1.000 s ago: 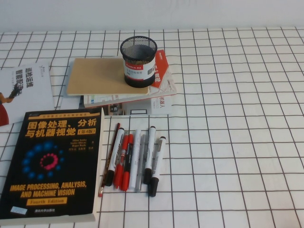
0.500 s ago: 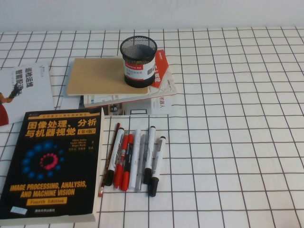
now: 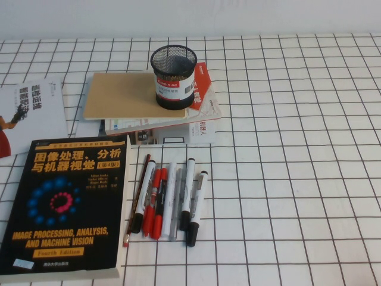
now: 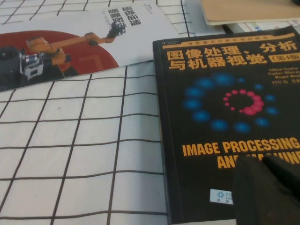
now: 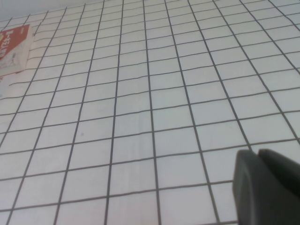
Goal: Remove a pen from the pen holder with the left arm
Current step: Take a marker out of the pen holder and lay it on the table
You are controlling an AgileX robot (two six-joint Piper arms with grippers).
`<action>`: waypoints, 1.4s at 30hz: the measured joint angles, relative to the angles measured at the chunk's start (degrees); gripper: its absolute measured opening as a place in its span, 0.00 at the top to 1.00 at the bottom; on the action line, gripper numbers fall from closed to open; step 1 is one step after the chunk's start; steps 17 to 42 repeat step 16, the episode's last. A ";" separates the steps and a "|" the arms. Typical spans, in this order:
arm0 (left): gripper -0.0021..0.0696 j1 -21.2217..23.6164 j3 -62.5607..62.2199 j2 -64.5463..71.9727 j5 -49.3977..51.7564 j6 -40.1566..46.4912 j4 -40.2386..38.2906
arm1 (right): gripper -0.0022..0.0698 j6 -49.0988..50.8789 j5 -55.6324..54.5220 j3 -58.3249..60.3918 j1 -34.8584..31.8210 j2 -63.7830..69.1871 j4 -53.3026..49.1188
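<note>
The black mesh pen holder [image 3: 173, 77] stands upright on a stack of books at the back middle of the table; I see no pen sticking out of it. Several pens and markers [image 3: 169, 199] lie side by side on the checked cloth, right of the black textbook [image 3: 65, 205]. Neither arm shows in the high view. In the left wrist view my left gripper [image 4: 262, 161] is shut with nothing in it, short of the black textbook [image 4: 225, 117]. In the right wrist view my right gripper [image 5: 258, 152] is shut and empty over bare checked cloth.
A brown-covered book [image 3: 119, 95] tops the stack under the holder, with a red and white book [image 3: 202, 89] beside it. A brochure with an orange robot arm [image 4: 70, 47] lies at the left edge. The cloth to the right is bare [image 3: 309, 149].
</note>
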 joint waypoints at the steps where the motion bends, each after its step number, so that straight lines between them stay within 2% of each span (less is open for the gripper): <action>1: 0.97 0.00 0.00 0.00 0.00 0.00 -0.08 | 0.99 0.00 0.00 0.00 0.00 0.00 0.00; 42: 0.97 0.00 0.00 0.00 0.00 0.00 -0.36 | 0.99 0.00 0.00 0.00 0.00 0.00 0.00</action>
